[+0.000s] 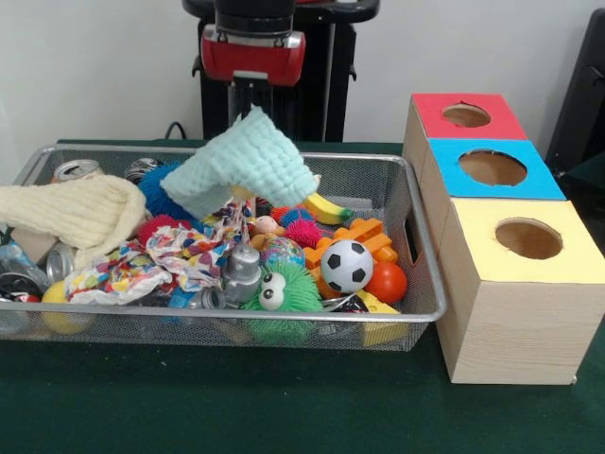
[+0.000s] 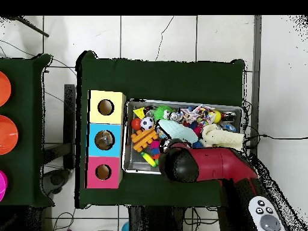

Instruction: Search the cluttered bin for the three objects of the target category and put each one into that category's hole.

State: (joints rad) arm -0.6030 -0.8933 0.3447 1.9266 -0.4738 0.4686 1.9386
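Note:
The wire mesh bin (image 1: 284,315) is full of toys and cloths; it also shows in the overhead view (image 2: 127,157). My gripper (image 1: 250,112) hangs over the bin's far middle, shut on a mint green cloth (image 1: 244,165) that it holds raised above the clutter. In the overhead view the cloth (image 2: 175,129) lies under the red arm (image 2: 210,165). A clear plastic piece with blue (image 1: 11,260) at the bin's left end may be a crushed bottle; another clear bottle with blue shows at the bin's front middle. The red-topped box's hole (image 1: 466,114) is the farthest one, right of the bin.
The blue-topped box (image 1: 492,168) and the yellow-topped box (image 1: 527,238) stand nearer the camera. In the bin lie a cream knit cloth (image 1: 71,213), a patterned cloth (image 1: 170,255), a soccer ball (image 1: 347,266), a green spiky ball with eyes (image 1: 284,291), orange bricks (image 1: 354,238) and cans (image 1: 77,169).

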